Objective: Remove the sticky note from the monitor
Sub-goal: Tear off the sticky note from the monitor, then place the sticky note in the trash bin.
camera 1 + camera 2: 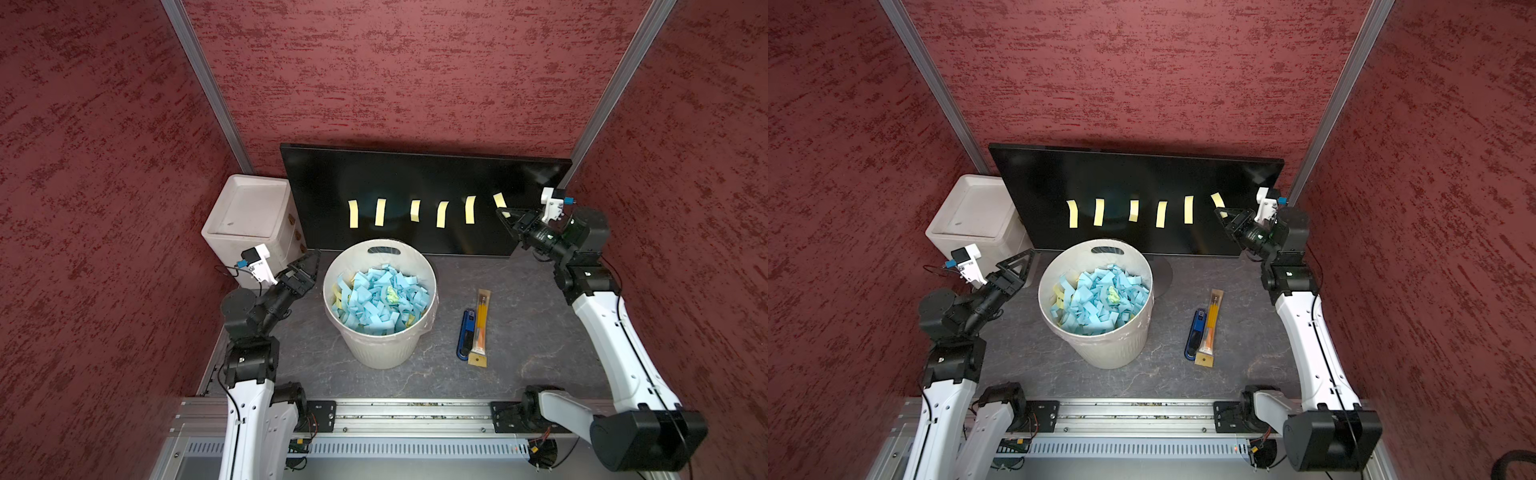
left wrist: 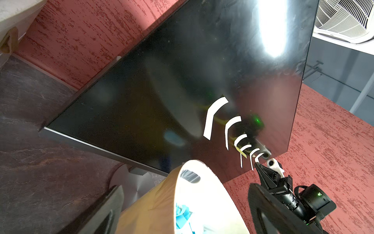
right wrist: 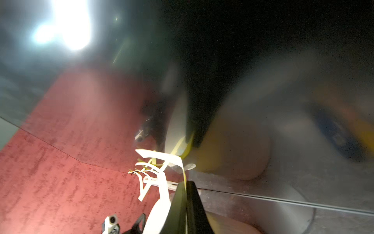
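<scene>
- monitor (image 1: 415,174): long axis left-right, glossy face toward robot.
- sticky note (image 1: 500,200): rightmost strip, tilted off vertical, lower end clenched in right tool (image 1: 504,215).
- left tool (image 1: 313,266): released.

- And there they were, six yellow sticky notes (image 1: 353,213) (image 1: 380,212) (image 1: 415,210) (image 1: 442,214) (image 1: 470,210) (image 1: 499,200), count them, six.
- One monitor (image 1: 415,174), just the one.
- One round white bin (image 1: 376,349), and its blue paper strips (image 1: 374,303) were heaped past counting.
- One white box (image 1: 249,208).
- One blue stapler (image 1: 465,332) and one pack of pencils (image 1: 481,324).
- One desk (image 1: 519,324) carried the lot.
- Two made the tally there: the left pincer (image 1: 306,264) and the right pincer (image 1: 503,216).
</scene>
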Robot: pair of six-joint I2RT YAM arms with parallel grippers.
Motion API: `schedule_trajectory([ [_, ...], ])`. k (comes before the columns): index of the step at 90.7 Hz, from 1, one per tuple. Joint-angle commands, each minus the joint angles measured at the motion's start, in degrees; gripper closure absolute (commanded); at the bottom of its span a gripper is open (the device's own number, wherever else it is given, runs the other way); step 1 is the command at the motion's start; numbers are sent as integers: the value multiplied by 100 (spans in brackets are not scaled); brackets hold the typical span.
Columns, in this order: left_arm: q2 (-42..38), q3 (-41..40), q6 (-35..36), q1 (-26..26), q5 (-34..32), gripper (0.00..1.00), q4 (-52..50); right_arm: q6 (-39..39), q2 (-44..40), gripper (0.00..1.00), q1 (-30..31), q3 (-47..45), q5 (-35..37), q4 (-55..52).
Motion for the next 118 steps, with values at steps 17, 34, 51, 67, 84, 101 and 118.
schedule_trajectory([
  [17,-199,-34,-85,81,462,0,334,-163,-476,100,18,-202,114,-68],
  [34,-162,-81,-407,79,997,0,1194,-258,-813,100,43,-382,-83,-142],
  [51,-40,-170,-1004,79,1612,0,2504,-611,-1145,100,239,-462,-320,-333],
  [67,46,-229,-1452,31,1821,0,3529,-1103,-1286,100,615,-420,-538,-588],
  [84,70,-209,-1374,-55,1736,0,3413,-1647,-1282,100,1070,-317,-605,-961],
  [101,191,-240,-1289,-86,1641,0,3224,-2257,-1170,100,1617,-149,-541,-1441],
  [118,214,-228,-1133,-95,1471,0,2800,-2885,-1003,100,2255,62,-359,-1988],
])
